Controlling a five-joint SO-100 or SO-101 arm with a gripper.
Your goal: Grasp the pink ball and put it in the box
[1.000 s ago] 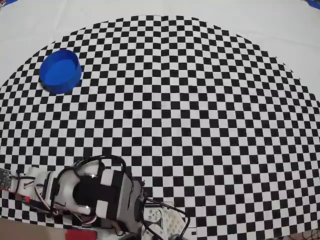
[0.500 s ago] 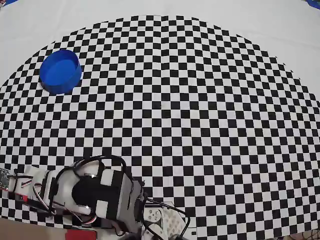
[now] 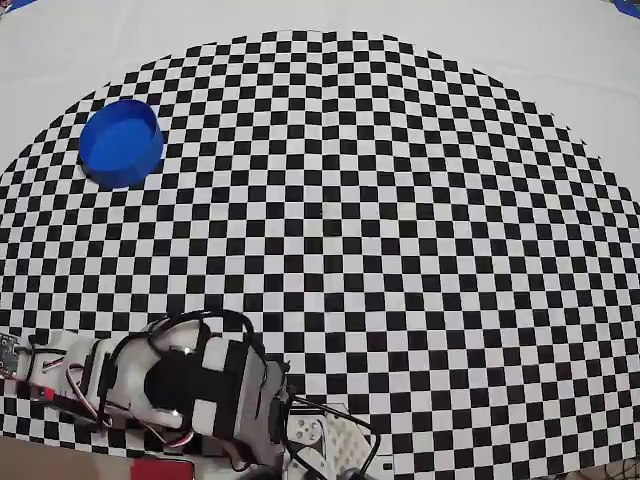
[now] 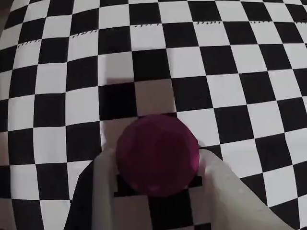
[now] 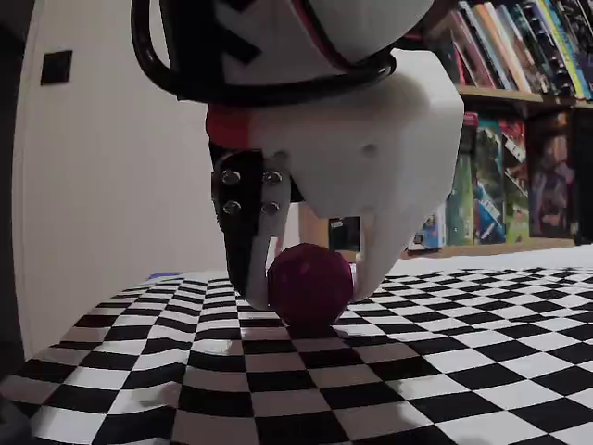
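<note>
Fixed view: jaws bracket the pink ball (image 5: 309,284) at its equator, contact unclear; smooth, light, likely to roll.

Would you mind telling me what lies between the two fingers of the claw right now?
The pink ball sits on the checkered mat between the claw's fingers; the fixed and wrist views both show it.

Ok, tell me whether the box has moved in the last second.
No. In the overhead view the box sits on the same checker squares at the mat's upper-left edge as before.
</note>
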